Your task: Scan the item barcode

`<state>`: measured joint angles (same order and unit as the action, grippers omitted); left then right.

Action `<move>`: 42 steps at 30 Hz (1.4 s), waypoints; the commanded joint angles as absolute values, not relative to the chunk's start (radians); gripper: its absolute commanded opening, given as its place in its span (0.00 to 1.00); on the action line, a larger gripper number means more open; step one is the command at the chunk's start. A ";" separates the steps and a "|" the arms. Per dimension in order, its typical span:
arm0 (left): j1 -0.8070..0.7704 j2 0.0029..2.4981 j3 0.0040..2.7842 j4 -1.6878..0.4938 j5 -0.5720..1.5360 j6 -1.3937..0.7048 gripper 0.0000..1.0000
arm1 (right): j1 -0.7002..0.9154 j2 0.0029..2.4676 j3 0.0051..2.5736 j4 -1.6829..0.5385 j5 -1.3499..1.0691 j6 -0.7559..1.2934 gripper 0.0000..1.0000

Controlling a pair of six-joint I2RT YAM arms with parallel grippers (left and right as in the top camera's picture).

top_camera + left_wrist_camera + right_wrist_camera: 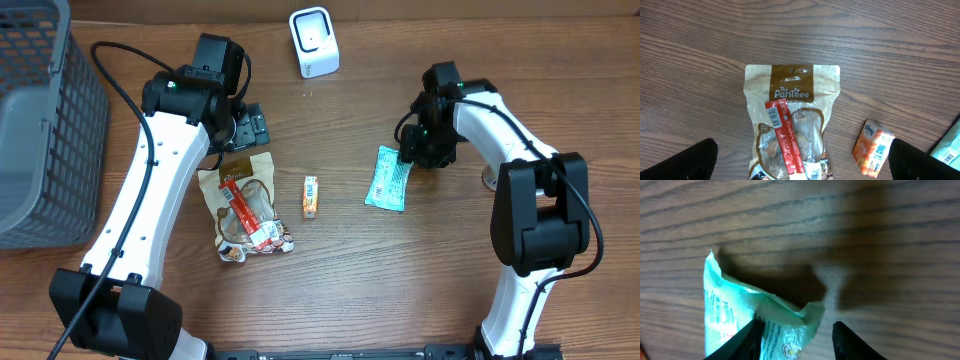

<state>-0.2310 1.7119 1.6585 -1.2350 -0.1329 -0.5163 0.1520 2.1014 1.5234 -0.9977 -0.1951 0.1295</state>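
Observation:
A mint-green packet [388,178] lies flat on the wooden table, right of centre. My right gripper [415,150] is down at its upper right end. In the right wrist view the packet's crumpled corner [740,315] lies between the fingers of that gripper [797,325]. The left finger overlaps the packet, the right finger stands clear of it, so the jaws are half open. The white barcode scanner [314,42] stands at the back. My left gripper [250,125] hovers wide open [801,142] above a brown snack pouch [790,115] with a red stick pack [785,135] on it.
A small orange packet [311,196] lies between the pouch [245,205] and the green packet; it also shows at the lower right of the left wrist view [873,147]. A grey mesh basket [40,130] fills the left edge of the table.

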 commanded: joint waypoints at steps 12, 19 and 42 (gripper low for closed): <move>-0.229 1.694 1.674 -1.237 -0.145 -0.501 1.00 | 0.152 2.054 1.486 -0.936 -0.223 0.121 0.04; -0.229 1.694 1.674 -1.237 -0.145 -0.501 0.99 | 0.152 1.924 1.625 -1.029 -0.294 0.066 0.04; -0.229 1.694 1.674 -1.192 -0.049 -0.521 1.00 | 0.150 1.856 1.620 -1.085 -0.378 0.315 0.04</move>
<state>-0.2310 1.7119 1.6585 -1.2049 -0.0875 -0.5171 0.1513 1.8603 1.6085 -1.0943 -0.3210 0.2840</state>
